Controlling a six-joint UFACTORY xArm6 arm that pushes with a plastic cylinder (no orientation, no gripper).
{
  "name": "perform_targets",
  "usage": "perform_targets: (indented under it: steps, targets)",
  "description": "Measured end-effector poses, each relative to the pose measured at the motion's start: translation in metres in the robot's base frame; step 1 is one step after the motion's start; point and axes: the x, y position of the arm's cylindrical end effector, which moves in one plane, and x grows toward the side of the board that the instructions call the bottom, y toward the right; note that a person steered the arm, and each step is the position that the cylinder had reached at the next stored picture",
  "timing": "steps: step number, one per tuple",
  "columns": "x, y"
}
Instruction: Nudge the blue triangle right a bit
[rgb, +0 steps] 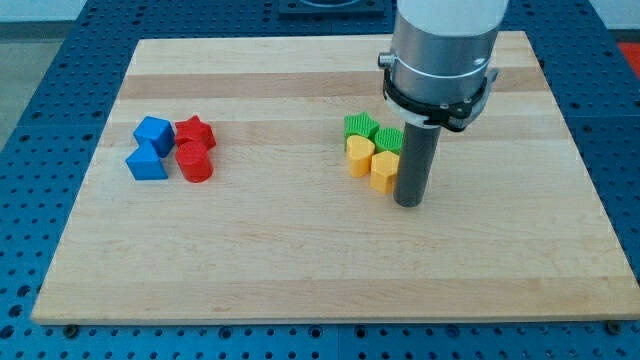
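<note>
A pale wooden desk (300, 270) with lengthwise grain lies on a blue perforated base (30, 60) that shows past its borders.

Count, from the view's left to the view's right: two blue blocks, two red, two green, two yellow; eight in all, in two clusters.

Left cluster: the blue triangle (146, 162) sits low at the view's left, with a blue cube-like block (154, 132) touching it at about 12 o'clock. A red cylinder (195, 161) stands just beside the triangle at 3 o'clock, and a red star-like block (195, 131) lies at the cylinder's 12 o'clock.

Right cluster, well apart from the first: a green star-like block (360, 126) and a second green block (389, 138), partly hidden, over a yellow block (359, 156) and a yellow heart-like block (383, 170).

The arm carries no pincer, so no open or closed state applies. The rod's tip (408, 204) rests on the desk just beside the yellow hexagonal block, at its 4 o'clock, far from the blue triangle.

Bare wood lies between the clusters. The blue triangle is near the desk's left border.
</note>
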Motion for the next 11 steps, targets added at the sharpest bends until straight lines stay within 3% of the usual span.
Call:
perform_targets:
  steps: [4,6,9,11]
  targets:
    - [-0.006,-0.017]
    - [0.043,-0.044]
    - [0.042,-0.229]
    - [0.000,-0.322]
